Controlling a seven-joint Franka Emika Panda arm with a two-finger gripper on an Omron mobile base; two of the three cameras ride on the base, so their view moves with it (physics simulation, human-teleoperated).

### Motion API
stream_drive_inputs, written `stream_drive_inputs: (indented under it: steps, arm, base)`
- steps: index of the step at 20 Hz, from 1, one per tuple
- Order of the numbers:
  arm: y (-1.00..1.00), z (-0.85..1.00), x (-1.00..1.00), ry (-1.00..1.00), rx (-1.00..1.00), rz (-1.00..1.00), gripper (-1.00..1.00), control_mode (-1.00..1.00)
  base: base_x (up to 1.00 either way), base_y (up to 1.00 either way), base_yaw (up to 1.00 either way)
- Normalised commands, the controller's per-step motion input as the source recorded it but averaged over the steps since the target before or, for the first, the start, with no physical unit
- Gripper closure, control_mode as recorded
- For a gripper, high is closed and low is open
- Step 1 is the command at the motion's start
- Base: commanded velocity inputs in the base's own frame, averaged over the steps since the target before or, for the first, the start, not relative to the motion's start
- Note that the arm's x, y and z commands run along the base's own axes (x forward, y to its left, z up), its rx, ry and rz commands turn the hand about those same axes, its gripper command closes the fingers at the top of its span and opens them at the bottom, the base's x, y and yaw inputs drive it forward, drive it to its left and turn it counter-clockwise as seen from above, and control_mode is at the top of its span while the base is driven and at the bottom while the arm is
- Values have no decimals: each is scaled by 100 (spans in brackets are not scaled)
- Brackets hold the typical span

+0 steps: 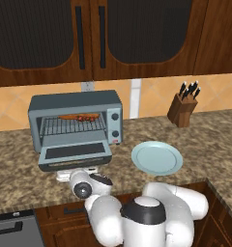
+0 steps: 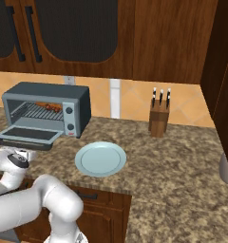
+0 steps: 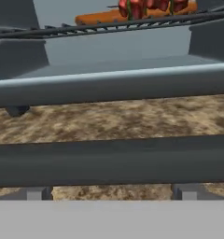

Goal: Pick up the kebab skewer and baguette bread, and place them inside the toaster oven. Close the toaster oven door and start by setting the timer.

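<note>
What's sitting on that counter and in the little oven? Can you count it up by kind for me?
Toaster oven: 1
Bread stick on the rack: 1
Meat skewer on the rack: 1
Plate: 1
Knife block: 1
Total: 5

White arm folded low, gripper [image 1: 65,174] level, jaws wide apart.
</note>
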Motion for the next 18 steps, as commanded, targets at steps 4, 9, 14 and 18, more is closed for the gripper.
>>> stream_drive_inputs:
  steps: [4,9,14,18]
  arm:
    - [0,75,0,-8,0,0,-100,-100]
    - [0,71,0,-2,0,0,-100,-100]
    - [0,48,4,0,0,0,-100,-100]
    - [0,42,14,0,0,-2,-100,-100]
  base:
    - [0,0,0]
    - [0,0,0]
    - [0,0,0]
    - [0,0,0]
